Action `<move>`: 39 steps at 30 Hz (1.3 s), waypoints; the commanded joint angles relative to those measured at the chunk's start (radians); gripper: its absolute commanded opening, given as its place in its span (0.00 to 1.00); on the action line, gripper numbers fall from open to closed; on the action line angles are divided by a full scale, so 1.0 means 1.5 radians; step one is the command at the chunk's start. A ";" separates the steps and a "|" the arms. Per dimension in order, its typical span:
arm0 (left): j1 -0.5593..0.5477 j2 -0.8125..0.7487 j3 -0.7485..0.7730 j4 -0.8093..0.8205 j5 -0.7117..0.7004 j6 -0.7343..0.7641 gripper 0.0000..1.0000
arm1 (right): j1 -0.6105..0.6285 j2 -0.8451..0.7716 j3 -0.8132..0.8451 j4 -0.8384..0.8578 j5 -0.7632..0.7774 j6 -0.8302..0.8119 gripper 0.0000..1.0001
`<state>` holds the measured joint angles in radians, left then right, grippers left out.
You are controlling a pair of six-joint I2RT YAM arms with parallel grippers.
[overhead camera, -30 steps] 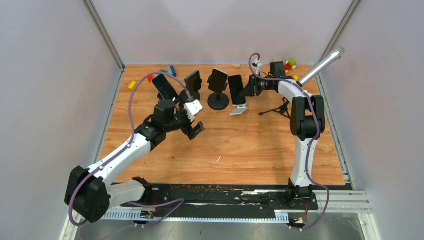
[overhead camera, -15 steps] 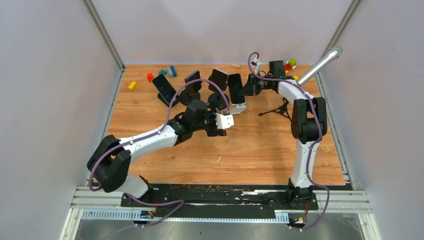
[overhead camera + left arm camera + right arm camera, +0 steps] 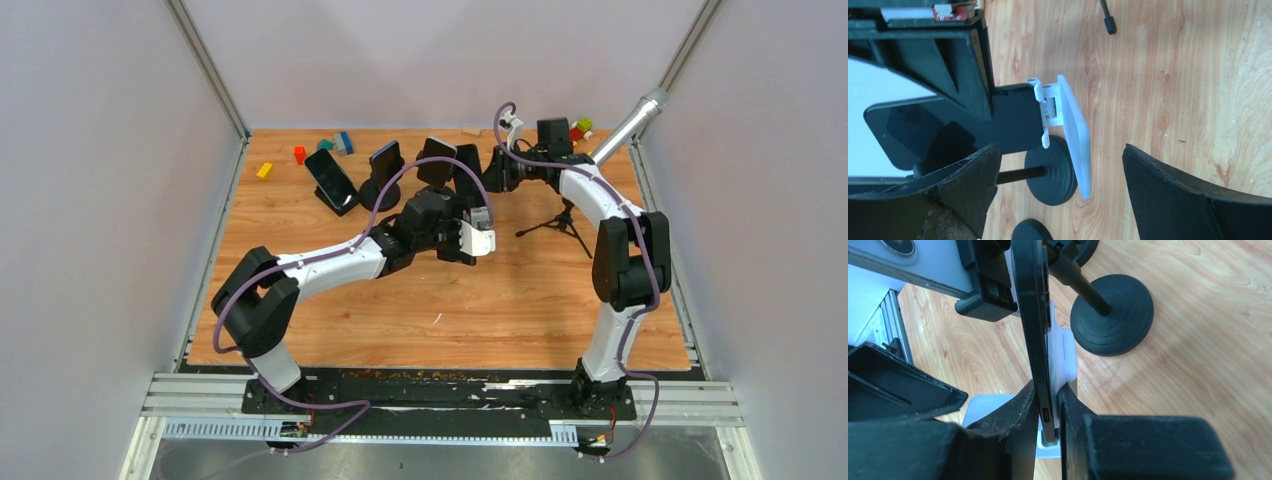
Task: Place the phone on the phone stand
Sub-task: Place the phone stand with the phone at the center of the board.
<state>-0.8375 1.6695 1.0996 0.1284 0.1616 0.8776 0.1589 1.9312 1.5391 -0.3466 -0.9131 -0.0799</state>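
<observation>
The left fingers (image 3: 1168, 195) have swung in from the bench's (image 3: 520, 300) left side, released wide around the white stand (image 3: 1075, 135) — probably to brace it; the right fingers (image 3: 1075, 415) stay clenched on the phone (image 3: 1030, 315), against that stand, mid back edge.

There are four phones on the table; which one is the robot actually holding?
The rightmost phone, the only one against the white stand: the right gripper pinches its edge. The other phones rest on black stands, ungripped.
</observation>
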 commanded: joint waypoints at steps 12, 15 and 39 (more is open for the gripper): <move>-0.038 0.027 0.007 -0.036 0.033 0.001 0.86 | 0.000 -0.113 -0.022 0.031 0.011 0.097 0.00; -0.040 0.027 -0.002 -0.033 0.042 -0.007 0.85 | 0.001 -0.119 -0.024 0.031 0.013 0.117 0.00; -0.093 0.065 -0.106 0.055 -0.042 -0.042 0.83 | 0.000 -0.199 -0.098 0.111 0.041 0.306 0.00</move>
<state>-0.9466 1.7233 0.9855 0.2485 0.1364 0.8577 0.1635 1.7386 1.3766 -0.3481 -0.8337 0.2756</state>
